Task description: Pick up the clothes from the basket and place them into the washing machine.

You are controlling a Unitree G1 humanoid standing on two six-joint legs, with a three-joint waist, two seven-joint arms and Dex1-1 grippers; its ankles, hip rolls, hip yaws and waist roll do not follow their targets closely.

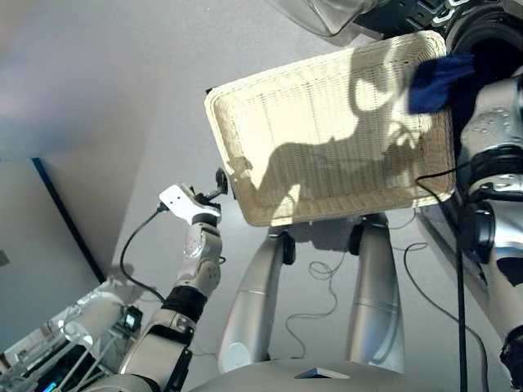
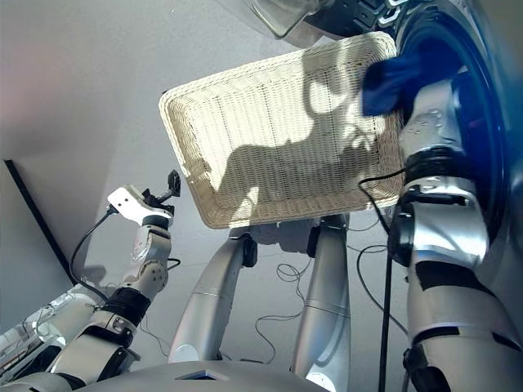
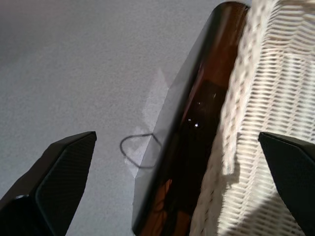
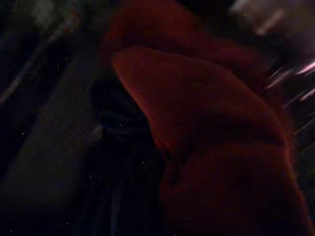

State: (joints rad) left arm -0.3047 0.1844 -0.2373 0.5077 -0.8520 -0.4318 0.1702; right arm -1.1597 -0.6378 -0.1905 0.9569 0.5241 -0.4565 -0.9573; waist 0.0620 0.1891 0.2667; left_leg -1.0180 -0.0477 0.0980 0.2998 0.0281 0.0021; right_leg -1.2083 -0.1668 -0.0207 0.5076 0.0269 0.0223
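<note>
a: right gripper first. it's out of sight, pushed past the washing machine (image 2: 482,122) opening at far right, with the navy garment (image 2: 391,80) bunched over the end of that arm. i can't tell whether it is clamped or has let go; cloth covers it.

b: and the wrist camera there?

a: dark drum, and a coral-red garment (image 4: 216,147) fills most of the view, close ahead of the gripper. so red is already inside. i see no black garment anywhere; it may be under the red one, can't say.

b: left gripper (image 3: 177,191)?

a: spread wide, holding nothing. one finger (image 3: 54,182) sits over bare floor, the other over the weave, so it straddles the basket's (image 1: 245,139) near left corner without touching it.

b: the basket itself?

a: no cloth in it, only shadow on the weave. its long axis runs left to right, far right corner up against the machine's door.

b: so what does the next move hang on?

a: the navy piece lies at the porthole rim, at the right arm's tip, inward toward the drum. the right arm is the only one near it; the left is well apart across the whole basket. my read: last garment, task nearly done, it needs pushing deeper and dropping. risk is cloth snagging on the rim and sliding back out.
</note>
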